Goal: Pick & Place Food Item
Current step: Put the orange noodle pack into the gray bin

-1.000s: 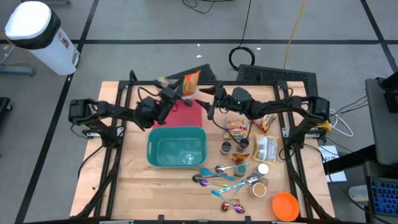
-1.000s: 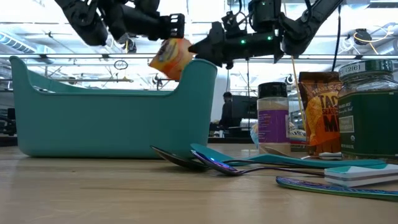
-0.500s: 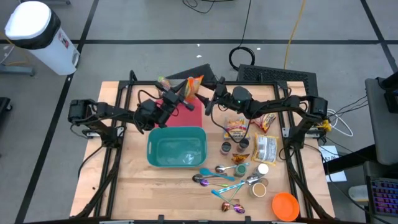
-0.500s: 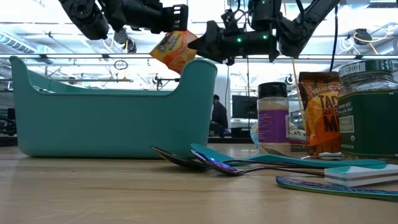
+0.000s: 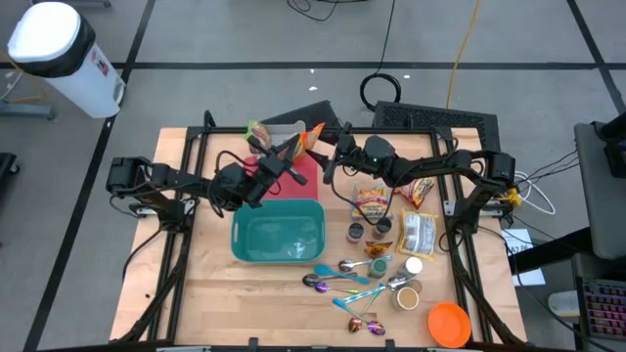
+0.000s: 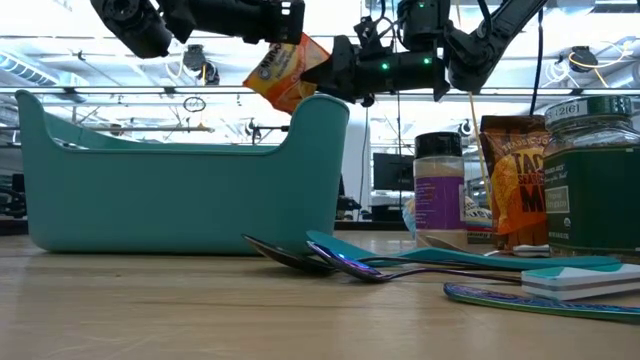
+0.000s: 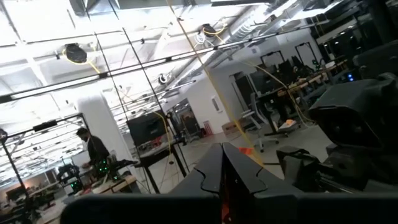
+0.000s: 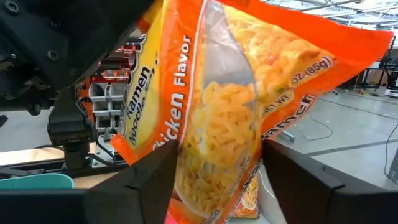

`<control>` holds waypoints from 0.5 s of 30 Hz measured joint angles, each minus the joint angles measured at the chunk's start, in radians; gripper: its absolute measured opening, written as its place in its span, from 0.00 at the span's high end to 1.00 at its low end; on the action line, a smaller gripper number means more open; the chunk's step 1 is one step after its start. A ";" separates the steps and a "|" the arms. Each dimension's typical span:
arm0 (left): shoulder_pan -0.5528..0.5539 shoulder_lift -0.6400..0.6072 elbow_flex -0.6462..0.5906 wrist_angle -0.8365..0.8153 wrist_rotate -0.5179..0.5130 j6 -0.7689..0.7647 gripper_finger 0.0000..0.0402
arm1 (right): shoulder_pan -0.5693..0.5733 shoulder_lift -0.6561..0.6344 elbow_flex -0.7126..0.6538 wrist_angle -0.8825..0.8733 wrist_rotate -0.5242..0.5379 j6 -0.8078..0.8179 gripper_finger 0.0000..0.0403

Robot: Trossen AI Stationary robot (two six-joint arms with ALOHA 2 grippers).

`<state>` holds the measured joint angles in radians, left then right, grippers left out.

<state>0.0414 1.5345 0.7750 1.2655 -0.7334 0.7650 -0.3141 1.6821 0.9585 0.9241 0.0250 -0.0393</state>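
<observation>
An orange and yellow crinkled plastic packet of chicken-flavour ramen [image 8: 211, 124] is held in the air beyond the far rim of the teal, smooth-walled plastic tub [image 5: 278, 232], well clear of the pale wooden table top [image 5: 205, 293]. The left gripper [image 5: 290, 154] is clamped on one edge of the packet, its dark fingers pinched tight together. The right gripper [image 5: 328, 156] is set at the packet's opposite side; its two dark fingers [image 8: 143, 180] are seen spread on either side of the packet's lower part, and whether they press on the film cannot be told. Wavy noodle blocks are visible through the packet's clear window. In the low view the packet [image 6: 283, 72] hangs tilted between the two grippers, behind the tub's rim. Beside the tub, metal spoons [image 6: 300, 258], a purple-labelled jar [image 6: 437, 185], a brown snack bag [image 6: 512, 180] and a round orange lid [image 5: 448, 323] are laid out on the table
</observation>
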 joint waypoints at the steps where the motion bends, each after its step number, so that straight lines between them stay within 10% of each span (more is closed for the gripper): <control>1: 0.000 0.000 0.000 0.000 0.000 0.000 0.98 | 0.000 0.000 0.000 0.000 0.000 0.000 0.48; 15: 0.000 0.000 0.000 -0.006 -0.011 -0.003 0.99 | 0.002 0.000 0.000 0.000 0.001 -0.004 0.95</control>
<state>0.0414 1.5345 0.7750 1.2591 -0.7441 0.7616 -0.3126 1.6817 0.9585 0.9240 0.0261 -0.0433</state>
